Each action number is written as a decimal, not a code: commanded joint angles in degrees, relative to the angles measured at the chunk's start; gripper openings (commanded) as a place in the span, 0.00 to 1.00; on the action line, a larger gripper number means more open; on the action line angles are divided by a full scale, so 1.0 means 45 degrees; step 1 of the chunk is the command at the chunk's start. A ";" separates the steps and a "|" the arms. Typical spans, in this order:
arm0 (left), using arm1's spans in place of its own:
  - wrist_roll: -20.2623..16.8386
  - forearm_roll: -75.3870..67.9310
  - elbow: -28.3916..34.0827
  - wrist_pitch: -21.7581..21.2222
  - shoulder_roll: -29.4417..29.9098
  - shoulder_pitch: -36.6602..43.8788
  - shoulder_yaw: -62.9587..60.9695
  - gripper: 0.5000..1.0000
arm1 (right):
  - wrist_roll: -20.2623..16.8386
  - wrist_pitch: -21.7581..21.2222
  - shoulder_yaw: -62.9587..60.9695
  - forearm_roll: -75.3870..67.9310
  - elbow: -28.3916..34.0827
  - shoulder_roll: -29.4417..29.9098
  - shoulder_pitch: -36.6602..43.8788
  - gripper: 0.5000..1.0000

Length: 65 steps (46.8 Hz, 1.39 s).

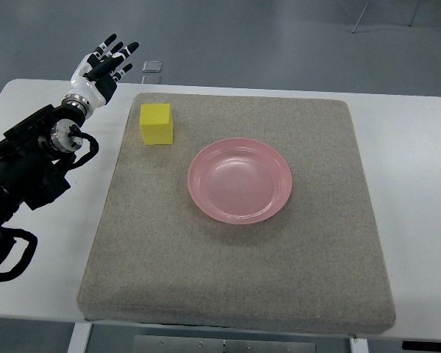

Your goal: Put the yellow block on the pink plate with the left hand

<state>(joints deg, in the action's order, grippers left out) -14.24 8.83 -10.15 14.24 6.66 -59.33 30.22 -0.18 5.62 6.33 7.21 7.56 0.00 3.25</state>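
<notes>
Yellow block [156, 123] sits on grey mat [239, 213], ten o'clock of pink plate [239, 180], untouched. Left hand [101, 70] hovers off-mat, fingers [125, 50] spread, empty, likely poised to approach.

no readable text, labels or numbers (anywhere)

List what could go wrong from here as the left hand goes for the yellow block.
1. The left hand is open beyond the mat's far-left corner, not over the yellow block; a sideways approach might push it instead of grasping.
2. The pink plate has a raised rim, so a low carry could clip it.
</notes>
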 commanded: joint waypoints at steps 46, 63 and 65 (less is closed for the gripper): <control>-0.0097 -0.0262 -0.0909 -0.0117 0.0200 -0.0096 -0.0212 0.96 | 0.0000 0.0000 0.0000 0.0000 0.0000 0.0000 0.0000 0.85; 0.0020 -0.0692 -0.1027 -0.1034 0.0552 -0.0623 -0.2085 0.94 | 0.0000 0.0000 0.0000 0.0000 0.0000 0.0000 0.0000 0.85; 0.0020 -0.0712 -0.1007 -0.1133 0.0630 -0.0682 -0.2651 0.94 | 0.0000 0.0000 0.0000 0.0000 0.0000 0.0000 0.0000 0.85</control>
<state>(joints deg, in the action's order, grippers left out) -14.14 5.71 -14.80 10.14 8.96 -61.95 21.98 -0.18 5.62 6.33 7.21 7.56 0.00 3.25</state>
